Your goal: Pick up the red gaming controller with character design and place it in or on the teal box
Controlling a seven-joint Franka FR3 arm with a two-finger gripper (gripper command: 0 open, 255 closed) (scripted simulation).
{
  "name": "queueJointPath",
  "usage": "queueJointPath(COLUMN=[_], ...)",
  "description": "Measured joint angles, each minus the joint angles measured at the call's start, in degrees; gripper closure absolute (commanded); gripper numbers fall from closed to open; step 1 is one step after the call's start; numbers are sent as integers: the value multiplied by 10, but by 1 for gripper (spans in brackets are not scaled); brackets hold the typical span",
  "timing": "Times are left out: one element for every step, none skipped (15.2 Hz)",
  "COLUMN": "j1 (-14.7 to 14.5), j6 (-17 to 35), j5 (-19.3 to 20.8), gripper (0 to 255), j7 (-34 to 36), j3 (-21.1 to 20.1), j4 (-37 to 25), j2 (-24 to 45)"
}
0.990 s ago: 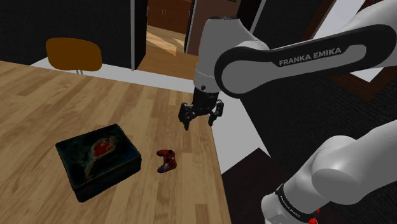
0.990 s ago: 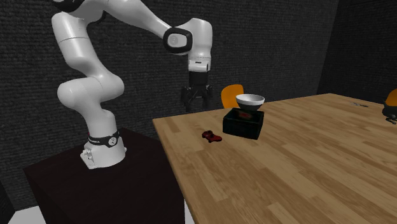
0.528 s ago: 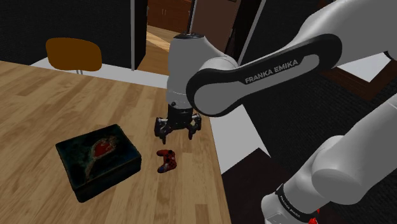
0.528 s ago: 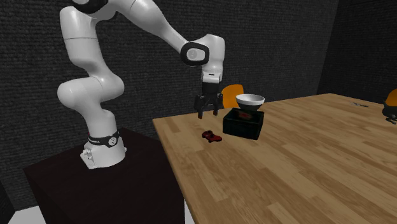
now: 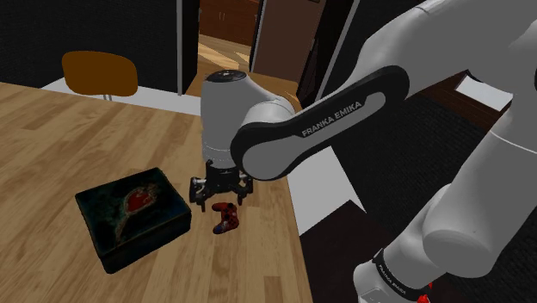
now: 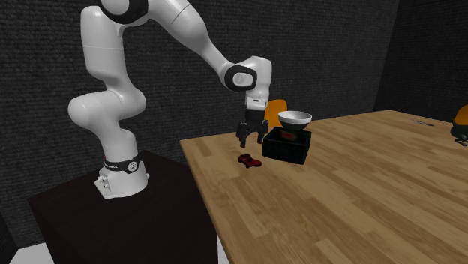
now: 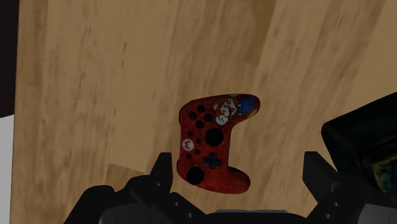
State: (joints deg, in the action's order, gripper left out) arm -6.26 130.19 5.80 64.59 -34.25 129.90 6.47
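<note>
Fingers (image 7: 160,170) spread apart over the red controller (image 7: 215,143), we judge an off-centre descent could knock it toward the box (image 5: 129,215).

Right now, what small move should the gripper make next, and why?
Probably lower straight down: the gripper hovers above the red controller, which lies untouched on the wooden table, roughly under the open jaws.
</note>
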Motion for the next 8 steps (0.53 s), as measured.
queueJointPath(j1=[0, -2, -2, -3, -3, -3, -4, -4], j6=[8, 15, 25, 30, 33, 34, 34, 35], j5=[5, 10, 15, 20, 21, 22, 23, 23], gripper=[0, 0, 0, 0, 0, 0, 0, 0], j7=[3, 7, 10, 14, 15, 16, 16, 16], j3=[1, 2, 4, 5, 5, 5, 6, 6], j4=[3, 5, 11, 12, 13, 13, 13, 13], j2=[6, 12, 17, 23, 24, 26, 26, 27])
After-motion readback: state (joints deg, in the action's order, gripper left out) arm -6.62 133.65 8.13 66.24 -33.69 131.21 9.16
